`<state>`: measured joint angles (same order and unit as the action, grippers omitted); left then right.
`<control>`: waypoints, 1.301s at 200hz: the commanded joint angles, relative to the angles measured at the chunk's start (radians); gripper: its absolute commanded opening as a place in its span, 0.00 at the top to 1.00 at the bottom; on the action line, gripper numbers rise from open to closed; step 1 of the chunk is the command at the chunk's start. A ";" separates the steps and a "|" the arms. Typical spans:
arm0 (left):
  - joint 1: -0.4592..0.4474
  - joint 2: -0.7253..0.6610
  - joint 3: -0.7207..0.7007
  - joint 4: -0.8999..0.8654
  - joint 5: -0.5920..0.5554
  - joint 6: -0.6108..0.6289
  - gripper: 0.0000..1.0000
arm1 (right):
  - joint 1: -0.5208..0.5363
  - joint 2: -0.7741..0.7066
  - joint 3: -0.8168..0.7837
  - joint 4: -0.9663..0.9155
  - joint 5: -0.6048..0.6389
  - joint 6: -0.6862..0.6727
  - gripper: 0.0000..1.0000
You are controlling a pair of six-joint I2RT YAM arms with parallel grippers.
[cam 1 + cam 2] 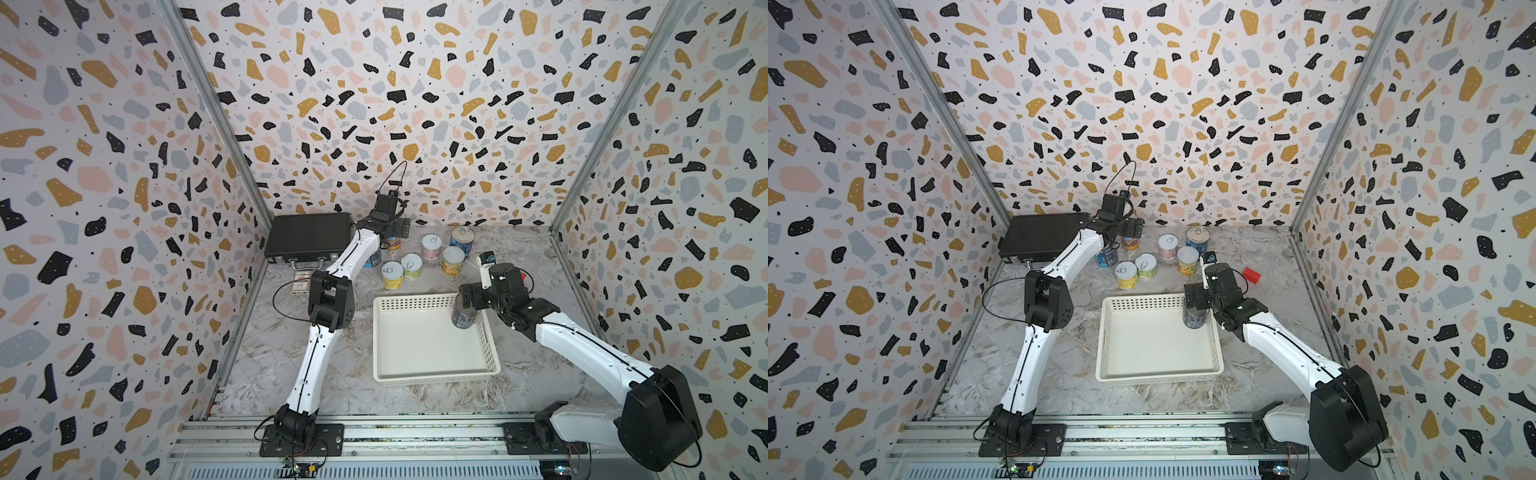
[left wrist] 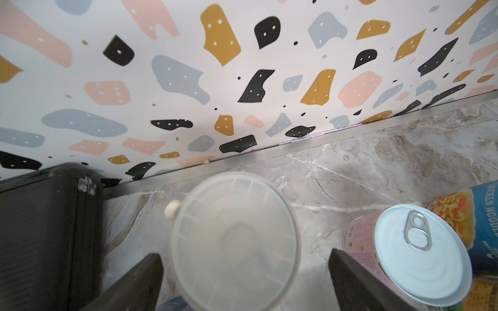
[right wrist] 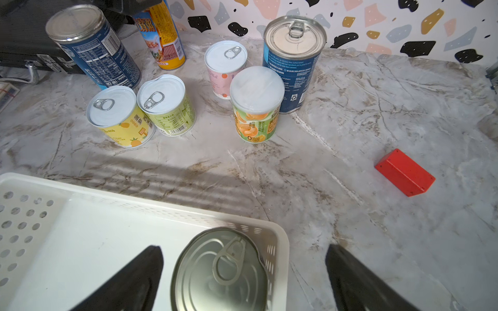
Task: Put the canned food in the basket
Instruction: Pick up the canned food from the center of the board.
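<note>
Navy can stood in the basket's far right corner.
My right gripper straddled it, spread; my left gripper gaped over a lidded can.

We count eight cans in all: three blue or navy, two green, one yellow, one pink, one orange-yellow. Alongside them: one white basket, one black briefcase, one small red block, one flat packet, two robot arms.

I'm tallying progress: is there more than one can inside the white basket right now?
No, only one dark-labelled can stands in the basket, tucked into a corner.
</note>
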<state>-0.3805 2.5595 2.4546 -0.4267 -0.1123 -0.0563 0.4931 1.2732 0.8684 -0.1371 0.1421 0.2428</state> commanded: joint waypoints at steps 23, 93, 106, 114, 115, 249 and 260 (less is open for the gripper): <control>-0.001 0.041 0.003 0.182 -0.011 0.058 0.00 | 0.001 0.022 0.019 0.007 -0.005 0.000 0.00; 0.003 0.055 -0.011 0.212 0.018 0.052 0.48 | 0.001 0.054 0.036 0.006 -0.015 0.002 0.00; 0.004 0.042 -0.023 0.208 0.026 0.050 0.51 | 0.001 0.060 0.038 0.005 -0.018 0.003 0.00; 0.004 0.029 -0.032 0.201 0.028 0.050 0.52 | 0.001 0.061 0.040 0.003 -0.019 0.003 0.00; 0.004 0.029 -0.034 0.200 0.029 0.050 0.52 | 0.001 0.061 0.040 0.004 -0.019 0.003 0.00; 0.001 -0.361 -0.267 0.137 0.149 -0.118 0.65 | 0.001 0.081 0.029 0.031 -0.021 0.014 0.00; 0.001 -0.396 -0.299 0.127 0.149 -0.148 0.66 | 0.001 0.081 0.036 0.023 -0.021 0.018 0.00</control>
<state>-0.3763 2.3119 2.1742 -0.4248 0.0101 -0.1146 0.4931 1.3537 0.8688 -0.1177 0.1207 0.2466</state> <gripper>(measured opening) 0.675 0.999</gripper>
